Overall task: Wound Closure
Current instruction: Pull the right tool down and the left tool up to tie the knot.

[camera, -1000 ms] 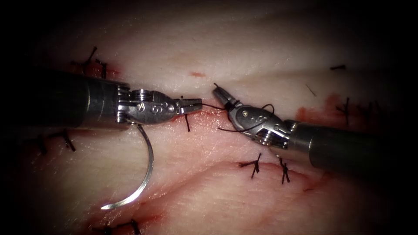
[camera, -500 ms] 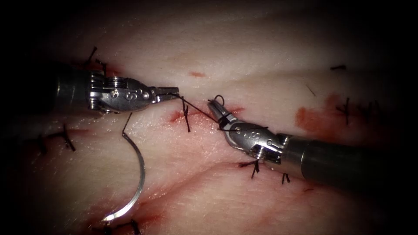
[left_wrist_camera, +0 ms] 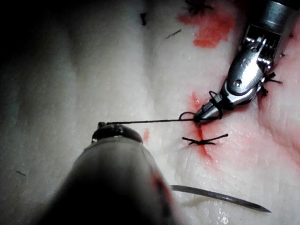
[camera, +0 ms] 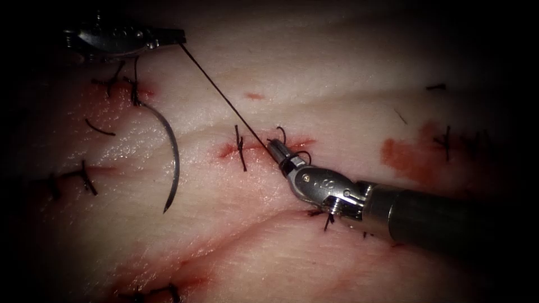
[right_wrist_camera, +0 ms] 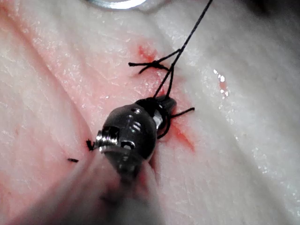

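Observation:
My left tool (camera: 178,36) is at the far upper left, left of the cut, jaws shut on the black thread (camera: 224,95). The thread runs taut down to my right tool (camera: 274,147), whose jaws are shut on the thread at the cut (camera: 300,142) in the tissue (camera: 337,67). Small loops of thread curl round the right tool's tip. The curved needle (camera: 177,163) hangs free on the thread left of the cut, over the tissue and not in it, held by neither tool. In the left wrist view the thread (left_wrist_camera: 150,122) stretches to the right tool (left_wrist_camera: 205,114), with the needle (left_wrist_camera: 220,196) nearby. In the right wrist view the right tool (right_wrist_camera: 161,105) sits on the cut.
A tied stitch (camera: 240,147) crosses the cut just left of the right tool's tip. Several older stitches with cut ends (camera: 84,179) dot the tissue, one (camera: 328,220) under the right tool's wrist. Red fluid (camera: 407,154) stains the tissue to the right.
My left tool has moved up and to the left, drawing the thread taut and dragging the needle upward. The right tool moved down and left onto the cut; the loops closed round its tip.

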You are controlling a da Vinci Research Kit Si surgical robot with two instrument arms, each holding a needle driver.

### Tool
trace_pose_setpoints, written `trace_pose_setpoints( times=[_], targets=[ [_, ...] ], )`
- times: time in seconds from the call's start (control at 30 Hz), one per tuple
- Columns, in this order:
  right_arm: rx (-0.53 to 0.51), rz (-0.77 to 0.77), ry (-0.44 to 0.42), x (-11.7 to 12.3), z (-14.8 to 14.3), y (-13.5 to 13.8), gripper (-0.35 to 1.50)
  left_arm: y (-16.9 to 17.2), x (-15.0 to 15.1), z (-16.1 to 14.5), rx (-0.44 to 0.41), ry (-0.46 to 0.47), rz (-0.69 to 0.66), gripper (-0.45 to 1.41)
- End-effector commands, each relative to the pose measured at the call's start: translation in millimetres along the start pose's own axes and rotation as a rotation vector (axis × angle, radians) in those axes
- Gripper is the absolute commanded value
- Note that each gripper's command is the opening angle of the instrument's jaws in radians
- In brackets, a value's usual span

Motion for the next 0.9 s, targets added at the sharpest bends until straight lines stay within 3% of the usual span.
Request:
trace_pose_setpoints(
  times=[0.03, 0.17, 0.3, 0.43, 0.7, 0.9],
  targets=[
    [0.026, 0.099, -0.025, 0.1, 0.5, -0.7, -0.35, -1.5, 0.5, 0.9, 0.009, 0.003, -0.002, -0.45],
    [0.052, 0.223, -0.036, 0.4, 0.0, -0.8, -0.35, -3.8, 0.9, 0.6, 0.023, 0.011, -0.015, -0.45],
    [0.085, 0.331, -0.105, 1.3, -1.1, -1.1, -0.35, -6.8, 1.4, -0.3, 0.054, 0.020, -0.019, -0.45],
    [0.092, 0.349, -0.115, 2.7, -2.0, -1.1, -0.35, -10.2, 2.2, -1.7, 0.087, 0.028, -0.029, -0.45],
    [0.088, 0.364, -0.127, 4.1, -2.2, -0.4, -0.35, -13.3, 2.6, -3.2, 0.123, 0.040, -0.036, -0.45],
    [0.034, 0.263, -0.141, 2.5, -2.5, 0.1, -0.35, -15.2, 3.0, -3.9, 0.141, 0.049, -0.041, -0.45]
  ],
)
